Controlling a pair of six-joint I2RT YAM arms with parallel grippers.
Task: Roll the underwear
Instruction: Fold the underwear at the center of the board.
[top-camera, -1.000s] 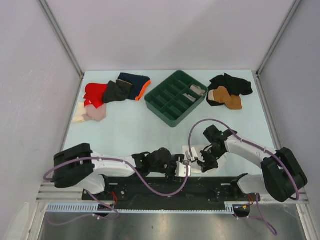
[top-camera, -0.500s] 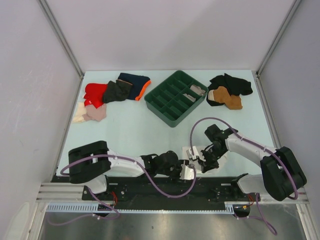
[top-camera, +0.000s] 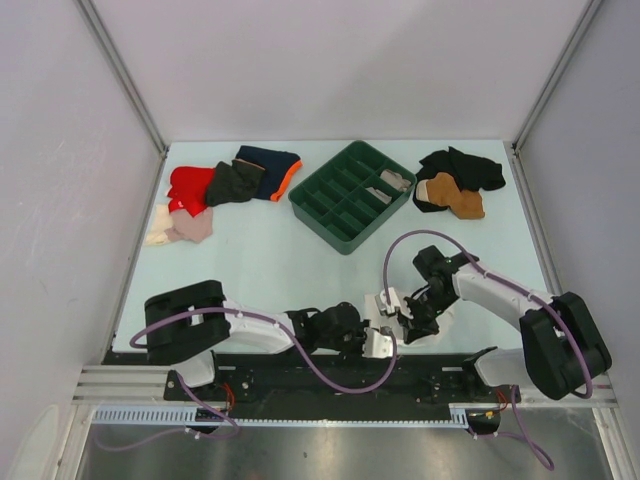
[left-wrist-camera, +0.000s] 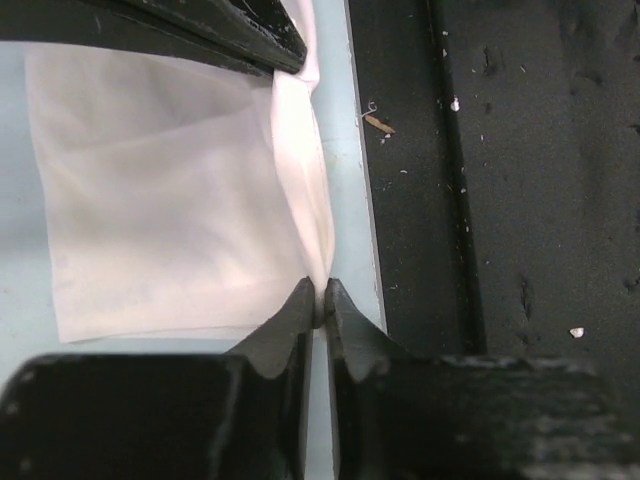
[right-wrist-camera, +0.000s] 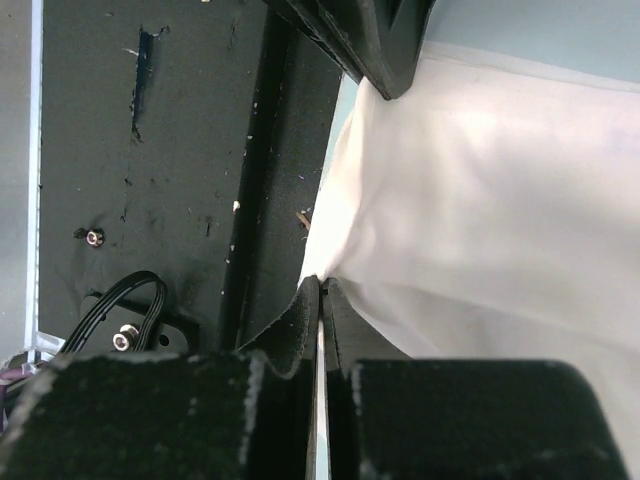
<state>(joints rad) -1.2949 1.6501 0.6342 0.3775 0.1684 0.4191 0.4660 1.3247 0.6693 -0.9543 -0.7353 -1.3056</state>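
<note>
Both grippers, left (left-wrist-camera: 318, 300) and right (right-wrist-camera: 320, 295), are pinching the underwear (left-wrist-camera: 170, 190), apparently by its near edge.

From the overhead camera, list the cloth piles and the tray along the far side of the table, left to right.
Pink-beige cloth → red garment → navy and orange garment → green tray → black and tan pile.
</note>
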